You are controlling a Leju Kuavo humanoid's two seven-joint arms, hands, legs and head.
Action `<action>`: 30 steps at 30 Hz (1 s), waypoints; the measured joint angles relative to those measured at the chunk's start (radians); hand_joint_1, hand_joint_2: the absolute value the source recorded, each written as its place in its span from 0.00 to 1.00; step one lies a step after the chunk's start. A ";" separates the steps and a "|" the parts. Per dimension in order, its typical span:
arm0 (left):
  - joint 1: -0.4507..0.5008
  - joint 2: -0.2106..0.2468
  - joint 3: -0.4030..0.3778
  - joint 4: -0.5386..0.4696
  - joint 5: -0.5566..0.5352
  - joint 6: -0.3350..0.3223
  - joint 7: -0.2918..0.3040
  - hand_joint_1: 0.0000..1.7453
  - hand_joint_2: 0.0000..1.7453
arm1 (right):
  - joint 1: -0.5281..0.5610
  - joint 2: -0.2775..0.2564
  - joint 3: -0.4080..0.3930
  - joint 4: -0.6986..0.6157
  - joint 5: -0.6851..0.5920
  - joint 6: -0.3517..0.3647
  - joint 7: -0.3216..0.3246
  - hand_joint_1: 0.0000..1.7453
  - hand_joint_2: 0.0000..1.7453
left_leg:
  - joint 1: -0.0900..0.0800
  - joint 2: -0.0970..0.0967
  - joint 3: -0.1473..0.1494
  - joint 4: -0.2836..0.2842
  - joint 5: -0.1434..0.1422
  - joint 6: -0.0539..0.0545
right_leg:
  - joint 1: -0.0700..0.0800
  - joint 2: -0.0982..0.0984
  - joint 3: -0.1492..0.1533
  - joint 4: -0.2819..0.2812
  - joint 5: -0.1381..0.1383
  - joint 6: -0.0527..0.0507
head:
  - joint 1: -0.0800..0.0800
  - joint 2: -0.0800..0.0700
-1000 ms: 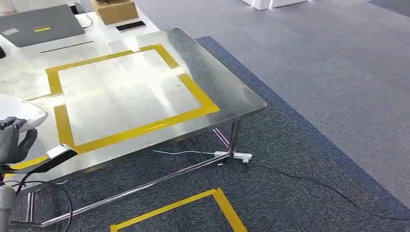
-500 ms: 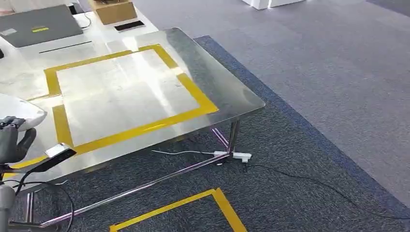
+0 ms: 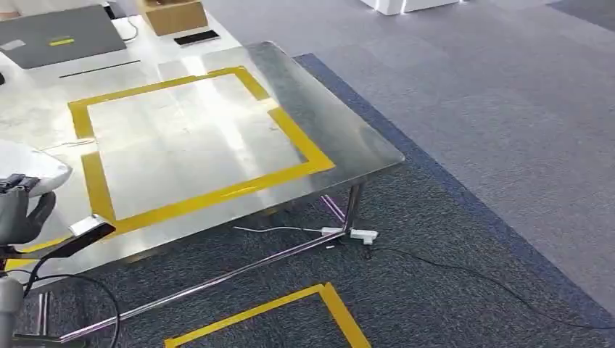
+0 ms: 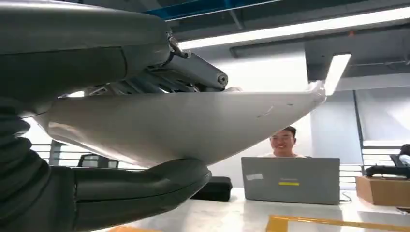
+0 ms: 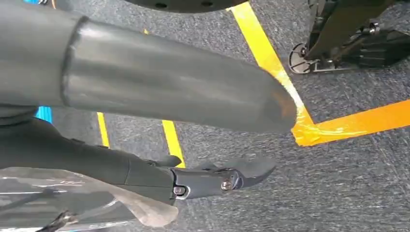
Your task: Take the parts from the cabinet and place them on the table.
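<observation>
My left hand (image 3: 22, 214) sits at the left edge of the head view, by the near left end of the steel table (image 3: 348, 141). It grips a white curved shell part (image 3: 30, 167) that reaches over the tabletop. In the left wrist view the thumb (image 4: 140, 186) presses under the white part (image 4: 183, 125) and the fingers lie on top. A yellow tape square (image 3: 294, 141) marks the table's middle, with nothing inside it. My right hand (image 5: 154, 92) hangs over the carpet with its thumb and fingers apart, holding nothing.
A grey laptop (image 3: 62, 36), a cardboard box (image 3: 174, 16) and a dark phone (image 3: 196, 38) lie at the table's far end. A person (image 4: 283, 142) sits behind the laptop. A white power strip (image 3: 360, 234) and cables lie under the table. Yellow tape (image 3: 290, 312) marks the carpet.
The whole picture has shifted a little, so the camera moved. My left hand still holds the white part at the same spot by the table's end.
</observation>
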 joint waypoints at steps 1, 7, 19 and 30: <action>-0.001 0.000 0.000 0.000 0.000 0.000 0.000 1.00 1.00 | 0.000 0.000 0.000 0.000 0.000 0.000 0.001 0.00 0.00 | 0.001 0.000 0.004 -0.004 0.002 0.005 | 0.004 -0.008 -0.015 0.035 -0.027 -0.001 | 0.002 0.000; 0.004 0.002 -0.001 0.000 -0.004 -0.008 0.002 1.00 1.00 | 0.001 0.000 0.000 0.000 0.000 0.000 0.008 0.00 0.00 | 0.003 -0.017 0.003 -0.001 -0.003 0.003 | -0.002 -0.013 -0.125 0.233 -0.074 0.009 | 0.006 0.000; -0.008 0.013 -0.005 -0.003 -0.006 -0.020 0.005 1.00 1.00 | 0.004 0.000 0.000 0.001 0.000 0.006 0.006 0.00 0.00 | 0.004 0.061 -0.127 0.272 -0.134 -0.055 | -0.004 -0.046 0.009 0.002 0.001 -0.042 | -0.005 0.000; -0.015 0.015 -0.009 -0.002 -0.008 -0.032 0.008 1.00 1.00 | 0.003 0.000 0.000 0.001 0.000 0.007 0.011 0.00 0.00 | -0.018 0.100 -0.018 0.024 -0.009 -0.010 | 0.014 -0.164 0.043 -0.005 -0.028 -0.010 | -0.002 0.000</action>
